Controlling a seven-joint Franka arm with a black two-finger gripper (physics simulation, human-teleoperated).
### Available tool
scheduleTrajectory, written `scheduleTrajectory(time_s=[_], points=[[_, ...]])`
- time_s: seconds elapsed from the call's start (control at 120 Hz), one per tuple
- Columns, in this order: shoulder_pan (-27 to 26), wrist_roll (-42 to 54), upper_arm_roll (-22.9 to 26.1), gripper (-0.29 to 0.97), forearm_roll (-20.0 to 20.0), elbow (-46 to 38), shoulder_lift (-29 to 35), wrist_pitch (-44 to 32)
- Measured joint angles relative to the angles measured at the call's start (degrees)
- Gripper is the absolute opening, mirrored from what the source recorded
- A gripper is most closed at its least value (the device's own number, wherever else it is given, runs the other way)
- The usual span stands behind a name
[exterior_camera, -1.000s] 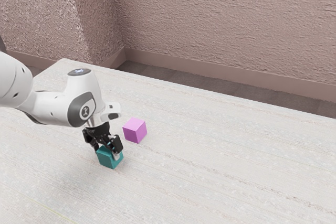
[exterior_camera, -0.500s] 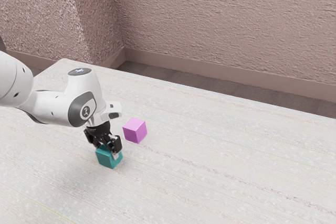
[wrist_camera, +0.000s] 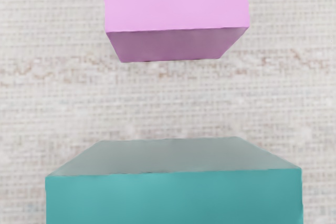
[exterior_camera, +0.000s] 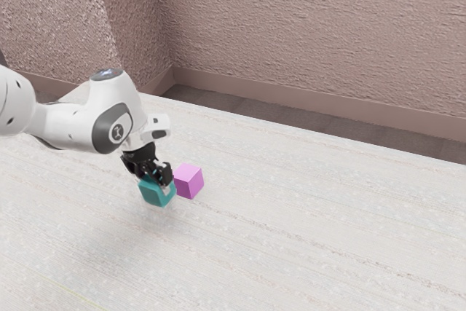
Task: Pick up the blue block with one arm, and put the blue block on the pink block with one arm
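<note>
My gripper (exterior_camera: 154,180) is shut on the teal-blue block (exterior_camera: 156,193), which hangs a little above the table. The pink block (exterior_camera: 188,180) rests on the table just to the exterior view's right of the held block, slightly farther back. In the wrist view the blue block (wrist_camera: 173,182) is large right under my hand, and the pink block (wrist_camera: 176,11) lies beyond it with a strip of table between them.
The pale wooden table (exterior_camera: 306,209) stretches wide to the exterior view's right and front. Its far edge (exterior_camera: 291,125) runs along a dark floor strip below the rough pinkish wall.
The blue block has left the table: my gripper lifted it and carried it up and toward the pink block. The pink block has stayed put.
</note>
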State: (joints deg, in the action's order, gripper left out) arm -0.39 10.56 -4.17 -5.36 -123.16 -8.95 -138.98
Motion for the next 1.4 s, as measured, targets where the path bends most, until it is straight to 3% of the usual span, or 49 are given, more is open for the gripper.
scheduleTrajectory(time_s=[0.2, 0.392, 0.6, 0.917, 1.4], points=[[-0.06, -0.26, 0.28, 0.32, 0.8, 10.52, -6.17, 4.39], [-0.04, -0.77, 0.14, 0.33, -1.57, 16.97, -9.34, 9.4], [0.25, -2.87, -0.49, 0.33, -1.99, 20.43, -12.12, 13.22], [0.32, -4.44, -0.11, 0.33, 1.32, 26.43, -15.87, 17.47], [0.22, -3.81, 1.57, 0.33, 2.31, 26.8, -16.65, 19.48]])
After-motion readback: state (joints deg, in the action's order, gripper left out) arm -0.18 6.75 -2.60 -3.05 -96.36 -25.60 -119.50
